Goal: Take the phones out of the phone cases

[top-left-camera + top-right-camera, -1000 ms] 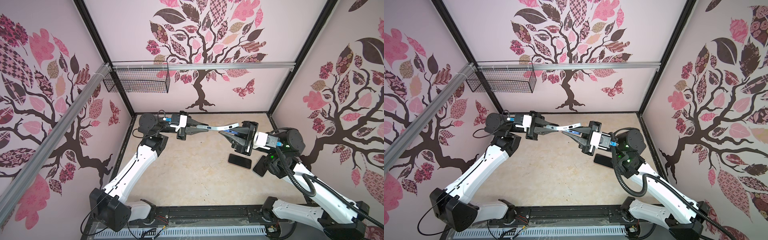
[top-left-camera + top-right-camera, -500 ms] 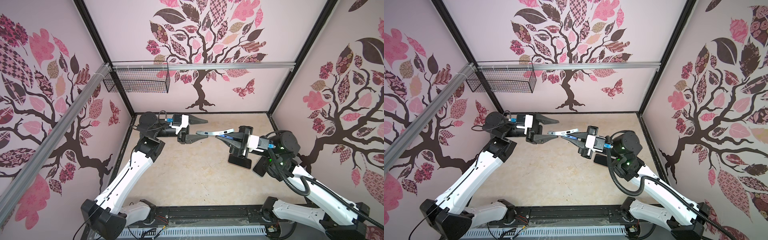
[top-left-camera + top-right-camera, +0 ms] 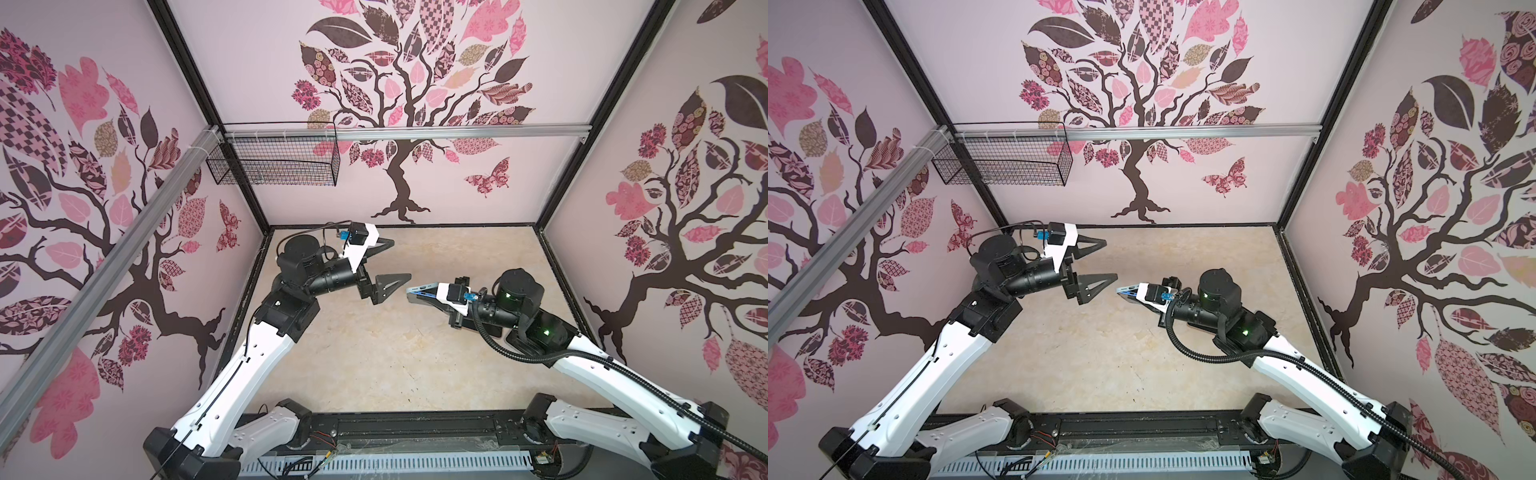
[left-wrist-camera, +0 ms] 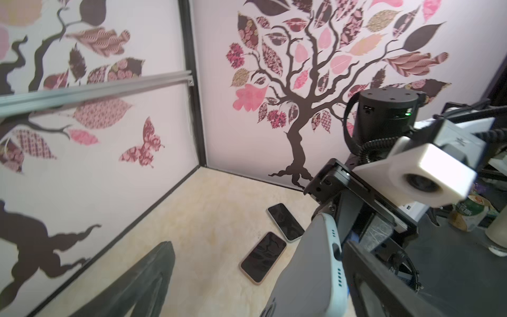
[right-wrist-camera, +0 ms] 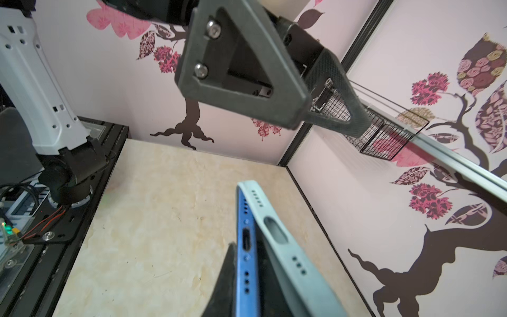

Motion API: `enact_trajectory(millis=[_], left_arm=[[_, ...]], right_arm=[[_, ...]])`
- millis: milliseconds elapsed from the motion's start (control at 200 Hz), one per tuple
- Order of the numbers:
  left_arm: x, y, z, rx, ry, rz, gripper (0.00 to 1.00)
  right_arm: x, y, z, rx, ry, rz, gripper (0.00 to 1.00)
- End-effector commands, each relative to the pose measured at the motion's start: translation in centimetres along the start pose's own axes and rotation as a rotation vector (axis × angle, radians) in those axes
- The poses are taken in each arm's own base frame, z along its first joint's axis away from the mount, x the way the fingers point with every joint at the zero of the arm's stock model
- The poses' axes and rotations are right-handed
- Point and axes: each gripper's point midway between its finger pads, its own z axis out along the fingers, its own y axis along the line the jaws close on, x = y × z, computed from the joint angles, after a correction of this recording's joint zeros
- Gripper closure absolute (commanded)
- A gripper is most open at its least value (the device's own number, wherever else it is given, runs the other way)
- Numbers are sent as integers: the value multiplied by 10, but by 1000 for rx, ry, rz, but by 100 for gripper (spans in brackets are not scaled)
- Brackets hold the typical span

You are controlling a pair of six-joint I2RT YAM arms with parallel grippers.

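Both arms reach inward, elbows bent and wrists roughly level, facing each other. The left gripper (image 3: 401, 257) has its jaws spread wide. The right gripper (image 3: 422, 296), just apart from it, is pinched narrow.

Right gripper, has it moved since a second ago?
Yes. The right gripper, jaws shut on the phone, has come forward, away from the tree trunk painted behind it, and slightly leftward in both top views.

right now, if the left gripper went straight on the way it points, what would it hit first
Probably the free end of the phone in its case, held by the right gripper. The open left gripper points at it, though depth is unclear.
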Motion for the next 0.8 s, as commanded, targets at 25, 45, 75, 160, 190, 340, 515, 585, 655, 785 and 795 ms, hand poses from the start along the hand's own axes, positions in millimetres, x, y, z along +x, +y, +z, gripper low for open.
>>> enact_trajectory(millis=[25,45,75,160,190,340,515,585,655,785,795], left_arm=[[33,4,4,-141,175,-108,2],[35,0,5,-134,191,-98,2],[39,-7,7,-117,211,-91,2],[46,-18,10,-77,246,-105,2],[46,-22,11,-58,251,-107,3],[45,-38,15,16,251,-97,9],[51,-37,23,21,289,-89,18],[56,-39,27,29,315,-71,19],[62,-43,31,44,336,-59,19],[70,-46,36,68,362,-70,21],[71,-47,36,69,365,-70,22]], right_arm=[[-11,-1,-3,-13,-21,-83,100],[-9,-1,-3,-18,-17,-86,100],[-7,1,-2,-26,-12,-93,100],[-2,5,1,-48,-1,-109,100],[0,6,1,-56,5,-116,100],[10,14,3,-100,36,-133,100],[17,18,4,-121,61,-149,100],[19,18,4,-124,69,-150,100],[20,19,4,-126,75,-150,100],[20,20,3,-127,73,-149,100],[21,20,3,-127,75,-149,100]])
